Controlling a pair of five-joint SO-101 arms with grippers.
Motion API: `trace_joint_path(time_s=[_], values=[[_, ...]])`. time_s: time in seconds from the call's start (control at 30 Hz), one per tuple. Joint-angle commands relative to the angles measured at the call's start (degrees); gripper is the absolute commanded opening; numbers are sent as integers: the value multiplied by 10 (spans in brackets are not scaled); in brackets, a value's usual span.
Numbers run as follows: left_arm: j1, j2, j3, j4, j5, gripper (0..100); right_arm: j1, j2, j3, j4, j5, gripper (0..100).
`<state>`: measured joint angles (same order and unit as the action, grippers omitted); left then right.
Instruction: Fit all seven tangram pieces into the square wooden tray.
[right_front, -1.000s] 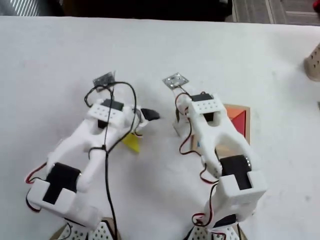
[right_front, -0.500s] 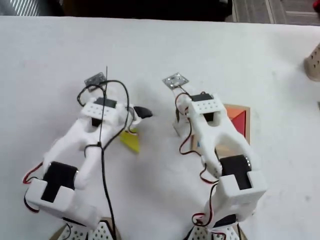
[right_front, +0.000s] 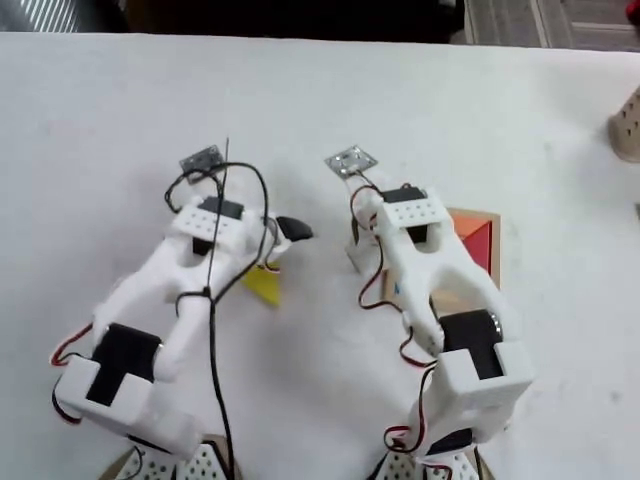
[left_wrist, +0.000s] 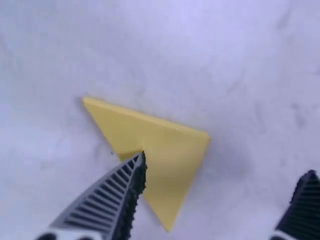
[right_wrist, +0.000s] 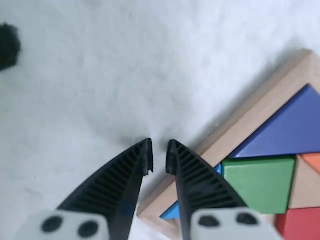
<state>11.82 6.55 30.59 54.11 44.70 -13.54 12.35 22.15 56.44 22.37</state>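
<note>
1. High view: the left gripper has barely moved, still away from the square wooden tray. The flat yellow triangular piece stays well outside the tray.
2. Left wrist view: its fingers stand apart, one over that triangle and the other off to its right, with nothing pinched yet.
3. Right wrist view: the right gripper, empty and nearly closed, hovers at the tray's rim.
4. The white table lies under the tray, with dark floor beyond.

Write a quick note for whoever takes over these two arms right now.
Left gripper: open, over the yellow triangle, which lies flat on the table outside the tray.
Right gripper: nearly shut, empty, by the tray's rim.
Done: blue piece, green piece and red piece sit in the tray.
To do: pick up the yellow triangle and fit it in.
</note>
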Motion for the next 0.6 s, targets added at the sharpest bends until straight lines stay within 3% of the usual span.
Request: trace_joint_path(time_s=[0.0,0.57], values=[[15,14,6,-2,3,442,-3,-20,0,-7,8,63],[-11,64,-37,76,-25,442,-3,-20,-1,-7,8,63]])
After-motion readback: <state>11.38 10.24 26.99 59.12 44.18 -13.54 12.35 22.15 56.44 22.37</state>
